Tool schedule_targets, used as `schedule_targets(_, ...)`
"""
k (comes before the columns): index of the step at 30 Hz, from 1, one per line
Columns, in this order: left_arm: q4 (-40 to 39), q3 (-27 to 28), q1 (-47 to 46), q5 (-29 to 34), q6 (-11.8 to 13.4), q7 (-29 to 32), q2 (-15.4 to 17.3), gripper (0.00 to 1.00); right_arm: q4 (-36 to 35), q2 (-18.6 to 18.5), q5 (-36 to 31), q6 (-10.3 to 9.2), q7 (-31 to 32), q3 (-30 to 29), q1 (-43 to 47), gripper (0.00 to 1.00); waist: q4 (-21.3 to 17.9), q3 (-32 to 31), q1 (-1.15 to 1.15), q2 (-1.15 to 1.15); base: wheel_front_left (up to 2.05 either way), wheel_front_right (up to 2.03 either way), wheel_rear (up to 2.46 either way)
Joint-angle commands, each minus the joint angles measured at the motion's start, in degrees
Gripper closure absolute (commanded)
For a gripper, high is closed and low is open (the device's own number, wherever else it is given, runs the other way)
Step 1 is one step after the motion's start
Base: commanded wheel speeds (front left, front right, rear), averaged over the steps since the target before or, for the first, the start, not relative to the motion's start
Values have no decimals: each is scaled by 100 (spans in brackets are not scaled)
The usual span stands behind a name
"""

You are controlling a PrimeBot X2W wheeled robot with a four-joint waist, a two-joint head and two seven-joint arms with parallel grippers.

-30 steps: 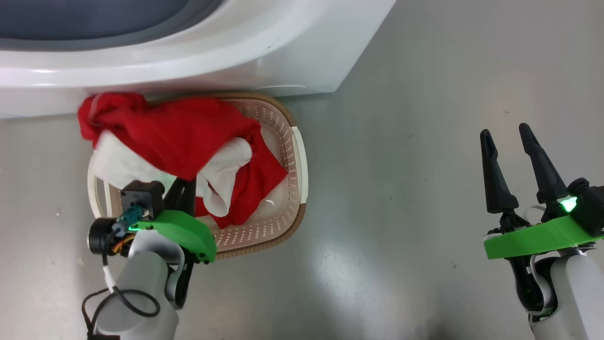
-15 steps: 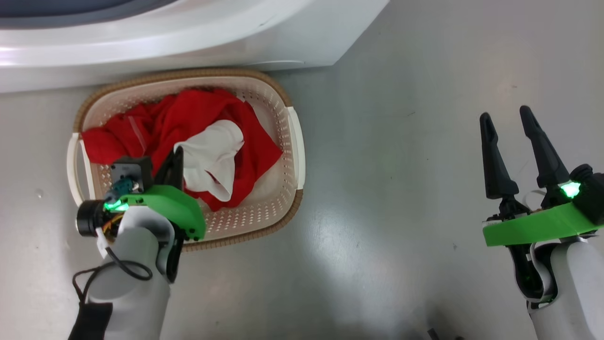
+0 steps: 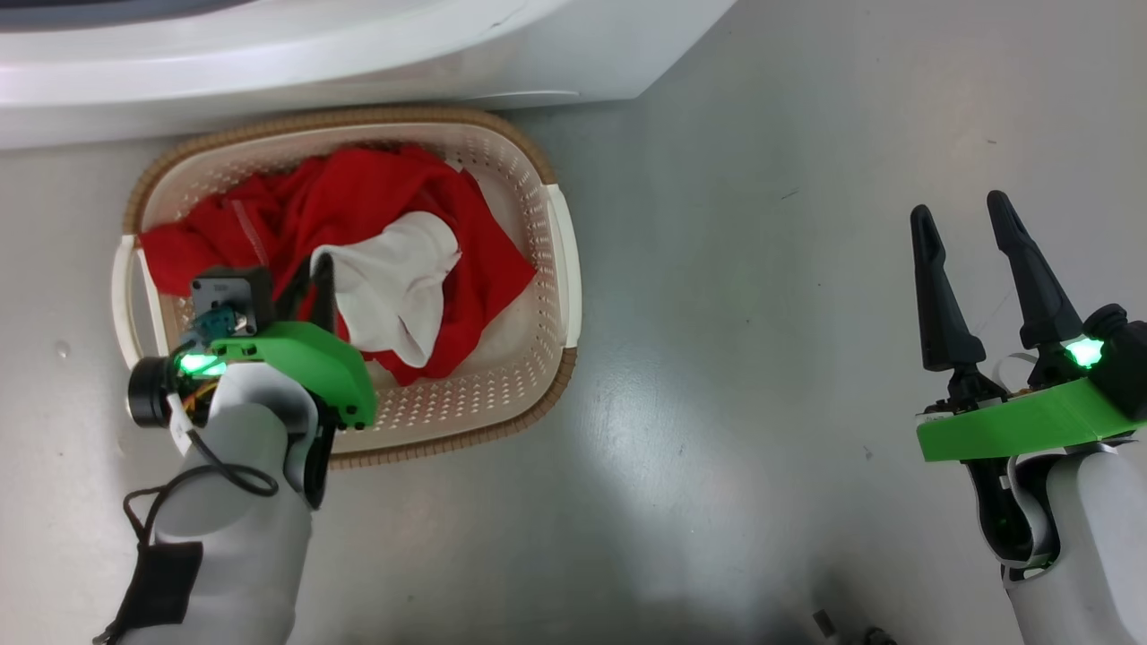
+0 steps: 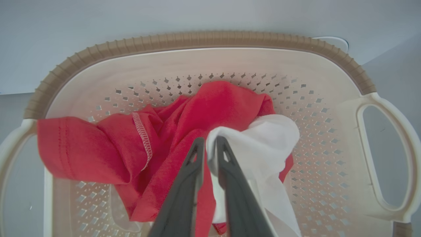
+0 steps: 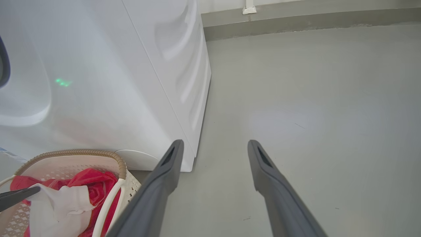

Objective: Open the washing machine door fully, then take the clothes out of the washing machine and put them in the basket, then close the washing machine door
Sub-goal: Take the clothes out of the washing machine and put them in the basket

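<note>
Floor (image 3: 735, 340) lies bare and grey all round our right fingers (image 3: 934, 305), which stand wide apart and hold nothing. In the right wrist view open room runs ahead of them and off to their right (image 5: 171, 164), as far as a skirting strip (image 5: 312, 19) well beyond the tips. To their left rises the white washing machine (image 3: 358, 63); its front corner (image 5: 194, 98) stands nearer to them than any other edge.

Well apart to the left of those fingers sits the basket (image 3: 530, 161), its brown rim just beside the foot of the machine. Our left fingers (image 3: 321, 285) reach down into it. Seen from the left wrist they (image 4: 196, 158) are hemmed in. The perforated far wall and rim (image 4: 197, 39) lie ahead, and a cream handle loop stands on either side, so the free room is upward and back.

These fingers stand almost together, with a thin slot between them. White cloth sits at the tips and in the slot. We cannot tell whether they pinch it or merely lie against it.

The clothes (image 3: 358, 197) lie in the basket: bunched bright red fabric (image 4: 213, 98) ahead of and left of the fingers, with a pale-stitched hem. One red fold reaches the left rim. A soft white piece spreads just right of the tips.
</note>
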Motion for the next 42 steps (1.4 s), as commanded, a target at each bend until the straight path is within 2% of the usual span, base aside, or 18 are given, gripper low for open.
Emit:
schedule_targets(1,-27,136,108,63,20,-29,158,0,-112,-61,17,34,-37,97,35,0,12,-23,0,0,0,0,0)
schedule_targets(18,-554,168,587,-202,-140,-29,151,0,7,-145,-8,34,-37,66,128,0,167,-578,0,0,0,0,0)
schedule_targets(25,-1068,244,885,-186,-148,-29,151,0,97,-196,-6,34,-37,65,206,0,215,-942,0,0,0,0,0)
schedule_targets(42,-2672,614,2177,150,-303,-29,150,0,378,-169,-8,34,-37,135,787,0,163,-2309,0,0,0,0,0)
